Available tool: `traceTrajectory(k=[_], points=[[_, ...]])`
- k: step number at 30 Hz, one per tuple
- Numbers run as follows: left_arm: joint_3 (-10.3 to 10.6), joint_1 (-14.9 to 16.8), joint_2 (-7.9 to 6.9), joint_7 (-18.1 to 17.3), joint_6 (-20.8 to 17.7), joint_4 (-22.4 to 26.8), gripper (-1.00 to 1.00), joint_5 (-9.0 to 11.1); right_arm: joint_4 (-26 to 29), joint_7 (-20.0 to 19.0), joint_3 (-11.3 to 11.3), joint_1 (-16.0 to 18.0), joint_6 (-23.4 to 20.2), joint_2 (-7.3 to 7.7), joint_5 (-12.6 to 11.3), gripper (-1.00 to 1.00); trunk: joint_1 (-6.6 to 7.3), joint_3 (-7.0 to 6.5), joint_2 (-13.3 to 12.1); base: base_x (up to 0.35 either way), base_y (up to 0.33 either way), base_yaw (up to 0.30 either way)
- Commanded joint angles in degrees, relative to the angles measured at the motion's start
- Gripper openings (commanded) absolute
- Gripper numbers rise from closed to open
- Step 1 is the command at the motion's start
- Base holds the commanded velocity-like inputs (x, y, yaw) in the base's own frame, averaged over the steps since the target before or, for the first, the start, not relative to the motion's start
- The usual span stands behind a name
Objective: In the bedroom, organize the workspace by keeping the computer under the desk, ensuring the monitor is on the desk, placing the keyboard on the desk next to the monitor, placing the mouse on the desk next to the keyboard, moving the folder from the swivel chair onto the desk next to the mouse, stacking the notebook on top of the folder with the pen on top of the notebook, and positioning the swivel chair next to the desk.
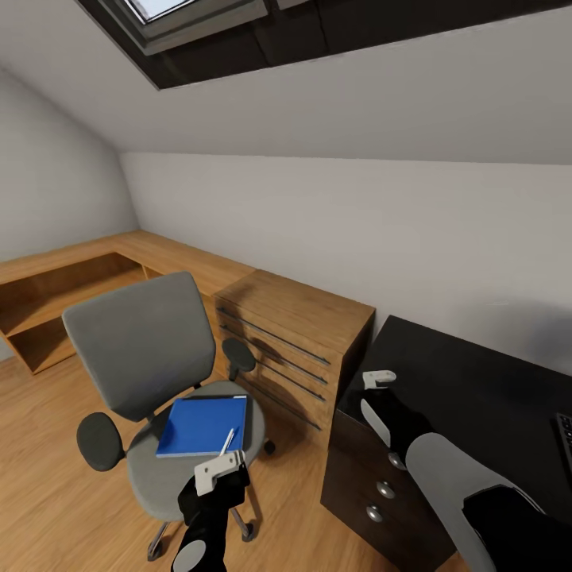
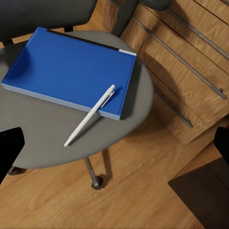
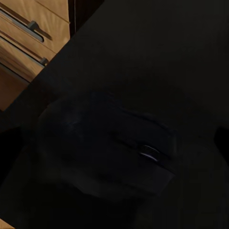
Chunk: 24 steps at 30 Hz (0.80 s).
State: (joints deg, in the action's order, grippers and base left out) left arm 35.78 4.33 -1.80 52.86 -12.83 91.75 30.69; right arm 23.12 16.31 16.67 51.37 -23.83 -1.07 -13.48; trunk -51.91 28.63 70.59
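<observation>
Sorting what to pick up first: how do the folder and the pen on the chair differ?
The folder is a wide, flat, bright blue rectangle; the pen is a thin white stick. The folder lies flat on the chair seat, while the pen lies slanted, one end on the folder's corner, the other on the seat. Both rest on the chair.

I see a bright blue folder (image 1: 202,425) with a thin black strip along one edge, and a white pen (image 1: 228,441) across it, at lower left of the head view. The swivel chair (image 1: 139,349) under them is grey with black armrests. Mid-frame, the drawer chest (image 1: 298,342) is light wood with grey bar handles. At lower right the desk (image 1: 477,389) is glossy black with silver knobs. My right wrist view shows a black mouse (image 3: 107,152) on that black top. The walls are white and the floor is warm wood.
</observation>
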Motion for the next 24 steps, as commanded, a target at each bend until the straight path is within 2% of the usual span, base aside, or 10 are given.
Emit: traceTrajectory(k=[1,5,8,16,19,24], points=[[0.10,0.07,-0.05,0.40,-0.35,0.09,1.00,0.15,0.08,0.48,0.48,0.04,-0.26,0.08,-0.59,1.00,0.00,0.06,0.04,0.000,0.000,0.000],[0.41,0.08,-0.07,0.40,-0.35,0.10,1.00,0.12,0.08,0.48,0.51,0.04,-0.23,0.08,-0.58,1.00,0.00,0.06,0.04,0.000,0.000,0.000],[1.16,0.09,-0.13,0.34,-0.35,0.09,1.00,0.10,0.29,0.42,0.48,0.04,-0.08,0.16,-0.65,1.00,0.66,-0.48,-1.16,0.000,0.000,0.000],[1.43,0.08,-0.14,0.31,-0.41,0.02,1.00,0.18,1.37,0.51,0.60,0.03,1.93,0.07,-0.67,1.00,2.41,-1.91,-4.37,0.000,0.000,0.000],[1.46,0.08,-0.14,0.37,-0.40,-0.69,1.00,0.11,4.57,0.63,0.70,-1.52,3.44,-0.06,-0.56,1.00,2.41,-1.91,-4.37,0.000,0.000,0.000],[1.47,0.07,-0.21,0.40,-0.36,-1.02,1.00,0.05,16.11,1.96,0.67,-7.53,3.45,-0.04,-0.27,1.00,2.41,-1.91,-4.37,0.000,0.000,0.000]])
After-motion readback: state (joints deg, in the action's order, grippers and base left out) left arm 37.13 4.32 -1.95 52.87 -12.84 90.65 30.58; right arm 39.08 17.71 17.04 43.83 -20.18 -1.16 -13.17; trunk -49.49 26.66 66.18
